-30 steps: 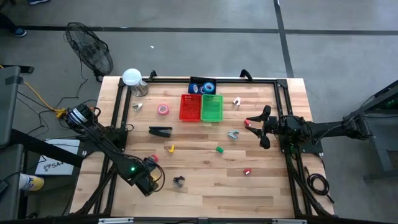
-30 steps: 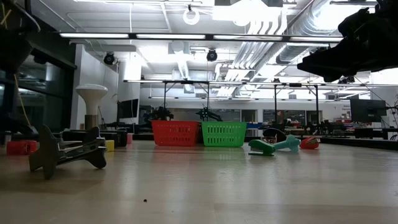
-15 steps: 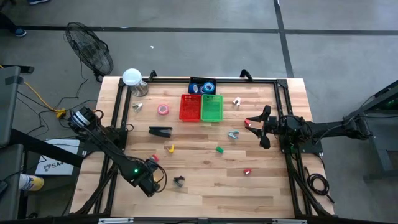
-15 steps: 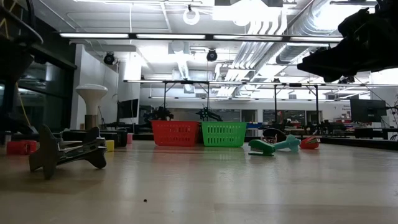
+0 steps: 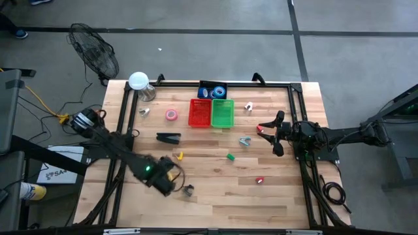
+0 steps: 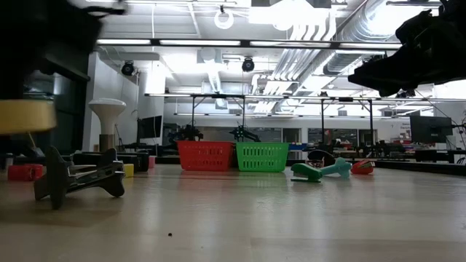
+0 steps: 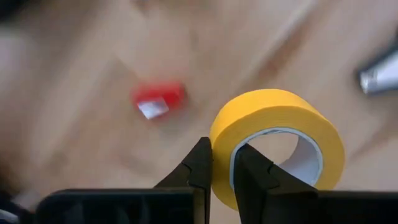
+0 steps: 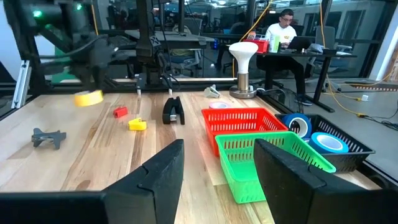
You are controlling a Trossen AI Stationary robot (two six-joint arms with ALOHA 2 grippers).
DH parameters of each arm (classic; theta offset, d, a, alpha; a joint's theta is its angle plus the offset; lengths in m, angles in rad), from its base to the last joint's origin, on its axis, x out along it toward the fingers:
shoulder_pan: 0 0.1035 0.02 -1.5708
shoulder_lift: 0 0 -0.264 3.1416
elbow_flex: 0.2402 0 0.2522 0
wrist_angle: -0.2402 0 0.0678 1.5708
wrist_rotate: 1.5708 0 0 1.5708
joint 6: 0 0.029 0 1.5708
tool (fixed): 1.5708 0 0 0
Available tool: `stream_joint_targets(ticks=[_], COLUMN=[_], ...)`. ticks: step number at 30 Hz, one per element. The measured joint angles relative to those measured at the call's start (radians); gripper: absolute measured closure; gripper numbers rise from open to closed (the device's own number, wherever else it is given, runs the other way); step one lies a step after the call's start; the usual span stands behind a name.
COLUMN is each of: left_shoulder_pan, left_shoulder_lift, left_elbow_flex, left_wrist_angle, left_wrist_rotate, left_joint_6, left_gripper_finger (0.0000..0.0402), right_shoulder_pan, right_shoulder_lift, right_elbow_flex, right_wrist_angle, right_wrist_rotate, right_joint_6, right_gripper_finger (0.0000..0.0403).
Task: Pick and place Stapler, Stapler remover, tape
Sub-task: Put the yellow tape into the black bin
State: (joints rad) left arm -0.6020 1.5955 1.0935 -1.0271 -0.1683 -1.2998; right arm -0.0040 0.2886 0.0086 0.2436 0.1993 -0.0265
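Note:
My left gripper (image 5: 168, 177) is near the table's front left, pointing down and shut on a yellow tape roll (image 7: 277, 140), which also shows raised above the table (image 8: 89, 98). The black stapler (image 5: 168, 138) lies flat on the wood farther back. A dark stapler remover (image 5: 188, 190) rests on the table just right of my left gripper. A pink tape roll (image 5: 171, 115) lies flat left of the baskets, and blue rolls (image 5: 217, 91) sit in a black tray. My right gripper (image 5: 279, 134) waits open at the right side, level. My left gripper pinches the yellow roll's wall (image 7: 222, 155) with one finger (image 7: 252, 177) inside the open centre and the other (image 7: 198, 168) outside. The fingers come from above, pointing down. The roll is lifted clear of the table and hangs level below the fingers.
A red basket (image 5: 199, 112) and a green basket (image 5: 223, 112) stand side by side at the middle back. Small red (image 7: 158, 99), yellow (image 5: 178, 155) and green (image 5: 230, 156) pieces lie scattered. A teal remover (image 5: 244, 141) and a white lamp (image 5: 138, 81) are also on the table.
My left gripper has shut on the yellow tape roll, then risen and gone toward the table's right and far side, turning a little. The roll has been lifted clear of the table.

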Motion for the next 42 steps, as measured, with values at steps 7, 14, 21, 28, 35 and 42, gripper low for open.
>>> stream_joint_targets(ticks=[7, 14, 21, 28, 35, 42], left_shoulder_pan=[0.265, 0.569, 0.859, 1.084, 1.215, 1.269], left_shoulder_lift=[0.0, 0.0, 0.002, 0.024, 0.108, 0.208], left_elbow_flex=[0.128, 0.214, 0.251, 0.254, 0.253, 0.252], left_wrist_angle=[-0.095, -0.038, 0.251, 0.551, 0.693, 0.803], left_wrist_rotate=[-0.102, -0.161, -0.124, 0.009, 0.155, 0.187], left_joint_6=[0.399, 0.753, 1.057, 1.215, 1.246, 1.251], left_gripper_finger=[0.0368, 0.0362, 0.0366, 0.0366, 0.0366, 0.0366], right_shoulder_pan=[0.0, 0.0, 0.0, 0.0, 0.0, 0.0], right_shoulder_lift=[0.0, 0.0, 0.0, 0.0, 0.0, 0.0], right_elbow_flex=[0.0, 0.0, 0.0, 0.0, 0.0, 0.0], right_wrist_angle=[0.0, 0.0, 0.0, 0.0, 0.0, 0.0], right_wrist_rotate=[0.0, 0.0, 0.0, 0.0, 0.0, 0.0], right_joint_6=[0.0, 0.0, 0.0, 0.0, 0.0, 0.0], right_gripper_finger=[0.0217, 0.0217, 0.0217, 0.0217, 0.0217, 0.0217])
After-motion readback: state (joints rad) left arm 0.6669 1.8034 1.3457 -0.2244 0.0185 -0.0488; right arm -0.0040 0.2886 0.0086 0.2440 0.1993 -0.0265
